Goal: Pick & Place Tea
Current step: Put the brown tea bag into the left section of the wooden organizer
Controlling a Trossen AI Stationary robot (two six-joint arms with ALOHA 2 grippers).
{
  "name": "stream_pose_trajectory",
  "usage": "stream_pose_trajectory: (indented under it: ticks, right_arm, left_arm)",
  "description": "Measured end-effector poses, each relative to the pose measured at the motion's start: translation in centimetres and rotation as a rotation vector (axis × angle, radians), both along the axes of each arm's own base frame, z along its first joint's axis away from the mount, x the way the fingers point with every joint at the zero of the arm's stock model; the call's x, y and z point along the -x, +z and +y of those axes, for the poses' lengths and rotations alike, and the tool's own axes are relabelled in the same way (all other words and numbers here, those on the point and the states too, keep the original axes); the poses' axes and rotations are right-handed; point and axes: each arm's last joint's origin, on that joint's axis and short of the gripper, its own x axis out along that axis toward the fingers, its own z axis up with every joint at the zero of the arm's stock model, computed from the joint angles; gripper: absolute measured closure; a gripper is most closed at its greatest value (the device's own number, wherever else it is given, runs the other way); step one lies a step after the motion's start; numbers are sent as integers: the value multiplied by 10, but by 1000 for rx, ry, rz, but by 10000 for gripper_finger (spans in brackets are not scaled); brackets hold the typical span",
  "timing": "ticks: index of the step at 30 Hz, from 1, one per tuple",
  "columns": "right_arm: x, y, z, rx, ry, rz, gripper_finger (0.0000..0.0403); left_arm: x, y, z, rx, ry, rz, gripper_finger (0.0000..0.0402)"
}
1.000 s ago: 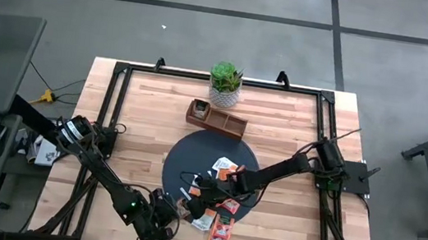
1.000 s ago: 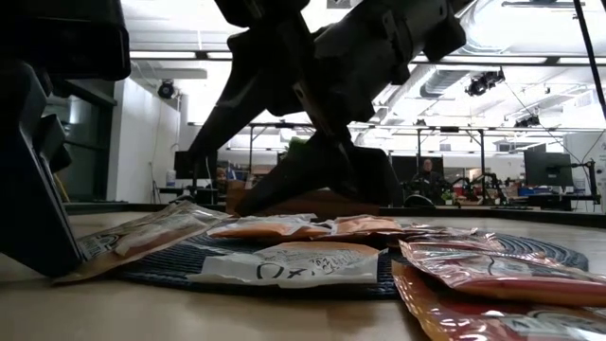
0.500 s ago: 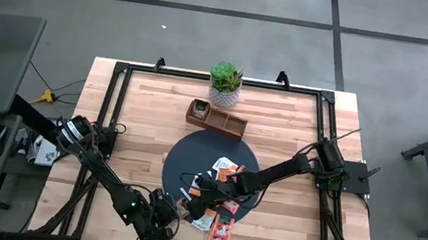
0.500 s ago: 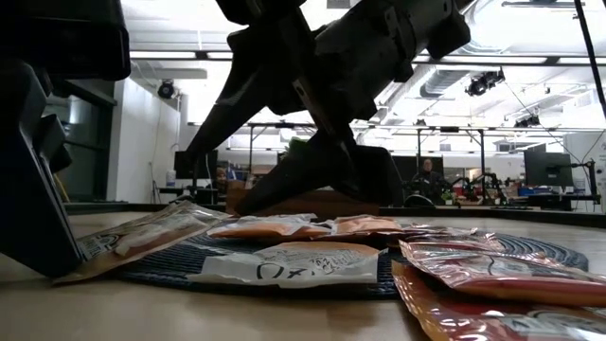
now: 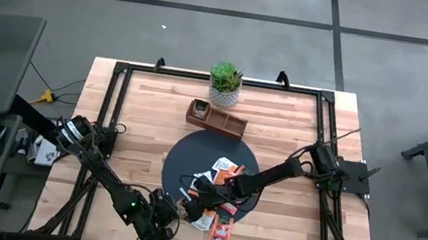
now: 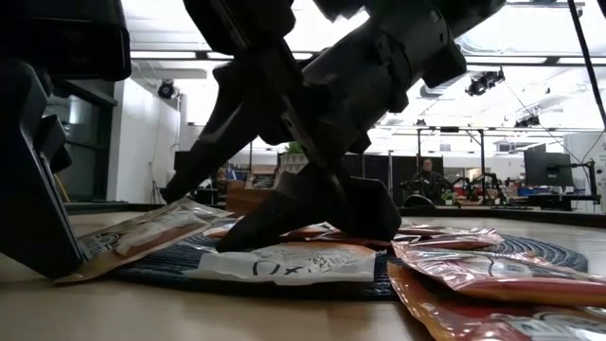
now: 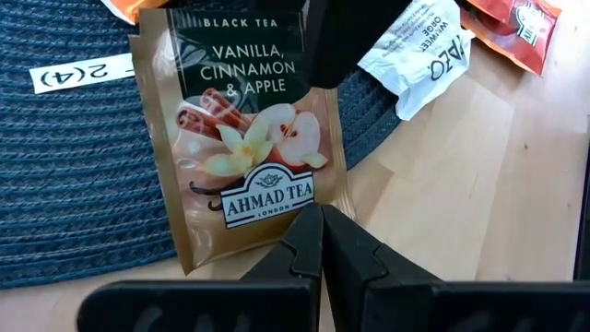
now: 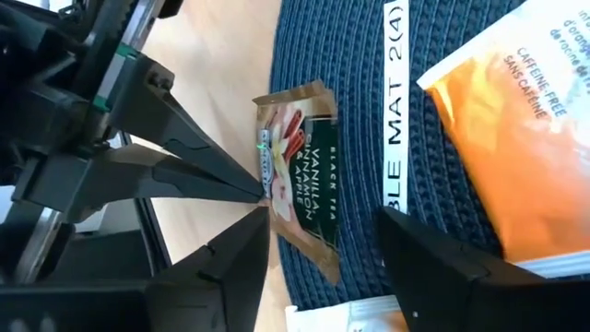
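Note:
A tan-brown tea sachet (image 7: 244, 148) lies slanted over the near left rim of the dark round mat (image 5: 202, 147). My left gripper (image 7: 321, 219) is shut on the sachet's near edge. My right gripper (image 8: 323, 221) is open and low over the mat. Its two fingers stand on either side of the tan sachet's far part without a touch that I can see. A white sachet (image 7: 419, 55) and several orange-red sachets (image 6: 473, 270) lie on and beside the mat's near rim. My left gripper pinches the tan-brown sachet's near edge (image 7: 309, 201), close to one corner, between its two shut fingertips. The fingers slant down from the table's near left side. The sachet's near end is low by the table, and its far part lies raised over the mat's rim (image 6: 142, 232).
A thin white label strip (image 8: 395, 101) lies on the mat beside the tan sachet. A brown wooden compartment tray (image 5: 216, 119) and a potted plant (image 5: 225, 83) stand at the far side. Bare wood shows left and right of the mat.
My right gripper has come down toward the mat, and its fingers now stand low around the tan-brown sachet. The sachet has stayed where it was.

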Motion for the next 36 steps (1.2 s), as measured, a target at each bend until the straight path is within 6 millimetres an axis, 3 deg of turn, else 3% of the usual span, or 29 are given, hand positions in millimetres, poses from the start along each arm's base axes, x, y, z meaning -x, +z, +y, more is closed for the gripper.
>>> stream_pose_trajectory:
  ticks: [13,26,36]
  right_arm:
    - [0,-1,0,7,54,-3,391]
    - [0,2,-1,32,80,-20,401]
    - [0,9,-4,65,92,-52,402]
  left_arm:
    - [0,0,-1,25,-7,15,401]
    - [0,10,2,76,-44,50,401]
    - [13,48,18,60,-81,89,401]
